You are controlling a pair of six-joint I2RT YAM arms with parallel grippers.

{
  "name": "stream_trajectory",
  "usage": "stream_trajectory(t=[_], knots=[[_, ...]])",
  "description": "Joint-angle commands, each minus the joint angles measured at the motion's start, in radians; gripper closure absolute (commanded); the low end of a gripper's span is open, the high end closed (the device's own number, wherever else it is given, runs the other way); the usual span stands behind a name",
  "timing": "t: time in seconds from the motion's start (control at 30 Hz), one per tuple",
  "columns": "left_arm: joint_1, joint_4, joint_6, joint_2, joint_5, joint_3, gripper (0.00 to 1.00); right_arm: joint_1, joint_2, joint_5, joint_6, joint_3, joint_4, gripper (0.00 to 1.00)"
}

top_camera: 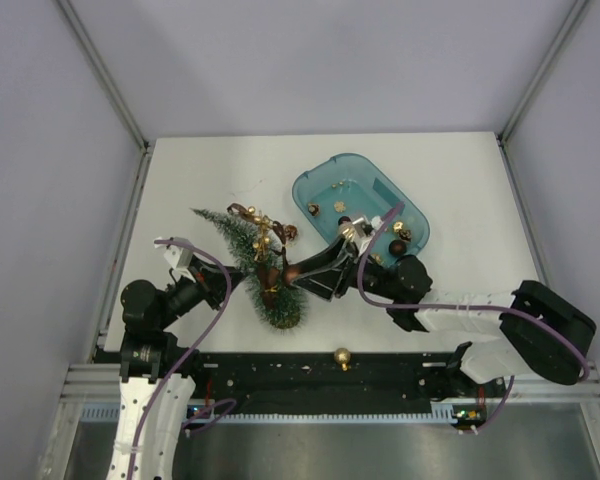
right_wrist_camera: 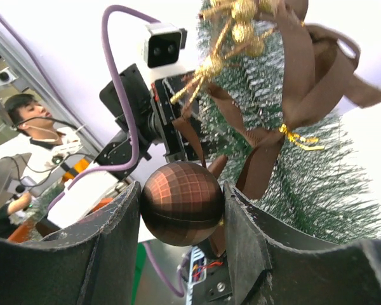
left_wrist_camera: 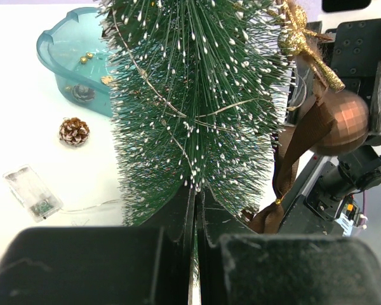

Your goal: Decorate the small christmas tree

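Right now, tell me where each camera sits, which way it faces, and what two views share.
Top external: above, behind the bases, facing down at the table; left arm, right arm show.
Left wrist: on the left arm, facing along the shut left tool into the tree; fingers show.
Right wrist: on the right arm, facing the left arm past the ball in the right tool; fingers show.
Shared: wrist views both show tree, ball.

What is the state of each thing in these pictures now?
small christmas tree: tilted, partly decorated, held by left tool.
left tool: shut on the tree.
right tool: shut on brown ball.
brown ball: clamped, beside the tree.
teal tray: upright, holding few ornaments.
pine cone: loose on table.
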Motion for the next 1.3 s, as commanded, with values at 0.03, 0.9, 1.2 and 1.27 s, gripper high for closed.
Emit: stream_trajectory(t=[0.03, 0.9, 1.2, 1.27], knots=[[-0.002, 0.019, 0.012, -0.038, 0.01, 0.002, 1.0, 0.002, -0.056, 0.113, -0.111, -0.013, 0.241, 1.0], [-0.004, 0.015, 0.009, -0.043, 0.006, 0.002, 1.0, -0.009, 0.029, 0.198, -0.074, -0.113, 0.37, 1.0], [-0.002, 0.015, 0.01, -0.041, 0.007, 0.002, 1.0, -0.026, 0.004, 0.173, -0.013, -0.084, 0.427, 1.0], [-0.001, 0.015, 0.01, -0.041, 0.007, 0.001, 1.0, -0.026, -0.003, 0.153, -0.002, -0.063, 0.428, 1.0]])
